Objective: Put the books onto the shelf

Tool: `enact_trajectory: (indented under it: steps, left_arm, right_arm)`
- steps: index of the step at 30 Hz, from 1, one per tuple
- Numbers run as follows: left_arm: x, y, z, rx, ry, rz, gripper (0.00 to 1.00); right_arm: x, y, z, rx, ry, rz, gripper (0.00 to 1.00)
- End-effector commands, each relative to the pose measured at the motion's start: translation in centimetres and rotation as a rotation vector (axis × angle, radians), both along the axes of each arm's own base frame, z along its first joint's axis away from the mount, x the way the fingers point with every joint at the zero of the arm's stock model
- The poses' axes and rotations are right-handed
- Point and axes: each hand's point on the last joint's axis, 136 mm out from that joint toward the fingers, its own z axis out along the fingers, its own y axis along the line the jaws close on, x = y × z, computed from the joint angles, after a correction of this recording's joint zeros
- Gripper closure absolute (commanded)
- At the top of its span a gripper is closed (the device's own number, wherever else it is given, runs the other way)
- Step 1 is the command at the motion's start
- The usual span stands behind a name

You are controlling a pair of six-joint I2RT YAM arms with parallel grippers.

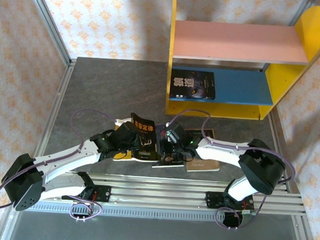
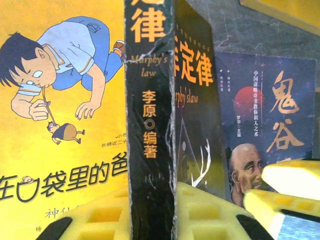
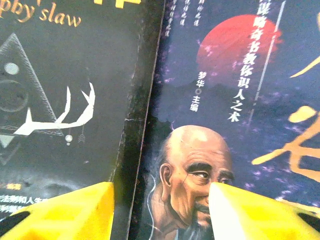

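One black paperback (image 1: pixel 142 136) is raised on edge and tilted, between the yellow book (image 2: pixel 60 150) lying flat on its left and the purple book (image 3: pixel 225 100) with the bald man's face on its right. Its long axis runs roughly from the arms toward the far side of the counter (image 1: pixel 96 94).

The left claw (image 2: pixel 152 197) is closed on it, one finger on each side of the spine near its lower end. The right claw (image 3: pixel 160 200) sits just beside it with its fingers spread wide, holding nothing and straddling the seam between the black cover and the purple one.

The shelf (image 1: pixel 171 44) stands beyond and to the right, with one dark book (image 1: pixel 192 85) already on its blue lower board (image 1: pixel 238 84). By my reckoning the right arm is nearer the shelf, so the left arm, low and reaching inward, faces a long carry across.
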Motion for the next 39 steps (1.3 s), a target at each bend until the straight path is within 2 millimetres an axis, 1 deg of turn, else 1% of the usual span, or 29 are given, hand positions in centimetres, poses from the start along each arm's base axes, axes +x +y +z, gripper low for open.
enact_trajectory:
  steps: [1, 4, 6, 8, 12, 13, 16, 19, 21, 25, 28, 29, 30, 33, 39]
  left_arm:
    - [1.0, -0.8, 1.6, -0.007, -0.046, -0.008, 0.93]
    - [1.3, -1.0, 2.4, -0.016, -0.070, -0.007, 0.99]
    - [1.8, -1.0, 3.7, -0.030, -0.107, 0.002, 1.00]
    - [2.3, -1.0, 5.4, -0.042, -0.149, 0.018, 1.00]
    - [3.5, 0.1, 10.6, -0.056, -0.268, 0.085, 1.00]
    - [3.8, 0.4, 12.2, -0.067, -0.305, 0.107, 1.00]
    - [4.3, 1.8, 16.4, -0.110, -0.419, 0.184, 1.00]
    - [4.5, 3.5, 19.5, -0.143, -0.521, 0.272, 1.00]
    - [4.5, 4.4, 21.1, -0.163, -0.575, 0.321, 1.00]
    - [4.8, 5.6, 23.6, -0.217, -0.666, 0.400, 1.00]
    - [5.0, 6.0, 24.4, -0.260, -0.707, 0.447, 1.00]
    - [5.1, 6.0, 24.7, -0.278, -0.720, 0.456, 1.00]
    - [5.1, 6.0, 24.8, -0.292, -0.728, 0.464, 1.00]
    - [5.3, 5.7, 25.1, -0.334, -0.744, 0.477, 1.00]
    - [5.3, 4.9, 25.3, -0.380, -0.762, 0.475, 1.00]
  right_arm:
    - [0.2, -1.8, 0.6, -0.030, -0.038, -0.039, 0.45]
    - [0.5, -2.5, 1.6, -0.006, -0.061, -0.070, 0.44]
    - [0.8, -2.8, 2.6, 0.018, -0.080, -0.098, 0.43]
    - [1.3, -3.2, 4.1, 0.055, -0.106, -0.149, 0.42]
    - [2.6, -3.2, 8.7, 0.216, -0.175, -0.271, 0.39]
    - [2.8, -3.1, 10.5, 0.281, -0.200, -0.297, 0.38]
    - [3.4, -3.5, 14.6, 0.430, -0.246, -0.380, 0.33]
    - [3.7, -2.9, 17.5, 0.591, -0.245, -0.420, 0.28]
    - [3.9, -2.2, 18.7, 0.670, -0.227, -0.435, 0.26]
    - [4.6, -0.7, 20.0, 0.792, -0.190, -0.466, 0.18]
    - [5.2, 0.7, 20.5, 0.860, -0.151, -0.478, 0.15]
    - [5.2, 1.1, 21.2, 0.892, -0.148, -0.472, 0.14]
    - [5.5, 1.8, 20.6, 0.899, -0.126, -0.480, 0.14]
    - [5.8, 3.3, 20.7, 0.949, -0.089, -0.485, 0.13]
    - [6.2, 5.4, 20.2, 1.041, -0.012, -0.515, 0.11]
